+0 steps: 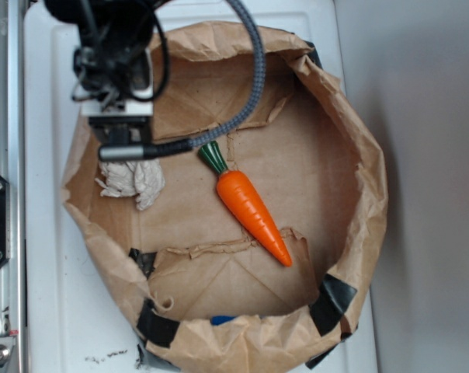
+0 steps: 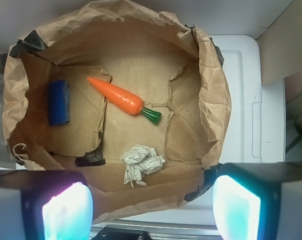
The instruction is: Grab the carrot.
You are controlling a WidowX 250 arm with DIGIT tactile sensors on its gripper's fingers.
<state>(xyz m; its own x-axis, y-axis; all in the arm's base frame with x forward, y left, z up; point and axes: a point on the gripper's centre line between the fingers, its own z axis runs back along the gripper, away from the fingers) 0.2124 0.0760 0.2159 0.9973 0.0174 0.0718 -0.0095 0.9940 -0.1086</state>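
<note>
1. The glossy bright-orange toy carrot (image 1: 252, 210) is a smooth tapered cone with a short dark-green ribbed stem; light glints along its plastic skin.
2. It lies flat and diagonal on the floor of a crumpled brown paper bag (image 1: 359, 148) with rolled-down walls, near the middle, touching nothing else.
3. A crumpled off-white paper wad (image 2: 142, 163) lies apart from the carrot, closer to the bag's wall.
4. A blue rectangular block (image 2: 59, 102) rests by the opposite wall, beyond the carrot's pointed tip.
5. The black robot gripper (image 2: 151, 202) hangs above the bag's edge near the wad, well clear of the carrot; its two fingers (image 2: 66, 210) are spread wide with nothing between them.
6. The bag sits on a white plastic surface (image 2: 246, 100).
</note>
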